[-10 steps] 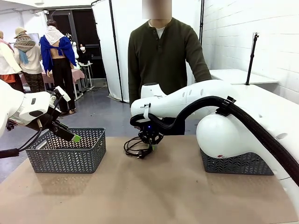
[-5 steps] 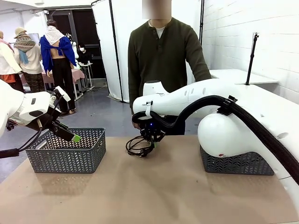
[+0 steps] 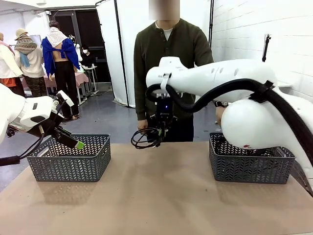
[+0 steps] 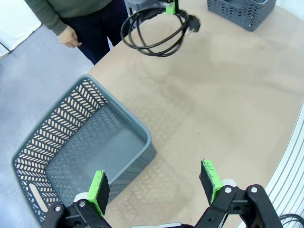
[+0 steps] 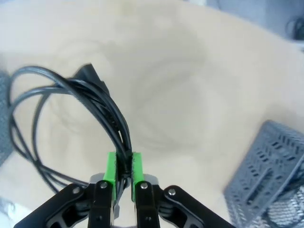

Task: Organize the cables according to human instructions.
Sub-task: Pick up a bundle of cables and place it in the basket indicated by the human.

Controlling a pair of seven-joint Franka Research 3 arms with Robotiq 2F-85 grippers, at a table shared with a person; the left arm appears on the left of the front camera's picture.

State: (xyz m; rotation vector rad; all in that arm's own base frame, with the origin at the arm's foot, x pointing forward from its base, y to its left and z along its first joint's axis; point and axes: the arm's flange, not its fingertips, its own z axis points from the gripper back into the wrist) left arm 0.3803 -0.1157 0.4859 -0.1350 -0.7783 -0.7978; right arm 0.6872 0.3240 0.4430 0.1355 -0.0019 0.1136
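One of the cables, a coil of thin black cord with a plug (image 3: 145, 138), hangs in the air above the far middle of the table, and my right gripper (image 3: 158, 141) is shut on its strands. In the right wrist view the green pads (image 5: 112, 167) pinch the bundle, and the cable's loop (image 5: 61, 102) spreads to the left over the table. From the left wrist the same coil (image 4: 156, 34) dangles at the top. My left gripper (image 3: 77, 144) hovers open over the left basket (image 3: 68, 159), its fingers (image 4: 99, 188) wide apart with nothing between them.
A second grey basket (image 3: 252, 165) stands at the table's right, (image 5: 268, 164) below and right of my right gripper. The person stands at the far edge, one hand (image 3: 142, 125) just behind the hanging coil. The brown tabletop (image 3: 156, 196) lies bare in front.
My right arm has risen and lifted the coil off the table, swinging up so that the right basket is uncovered. The left arm has not moved.
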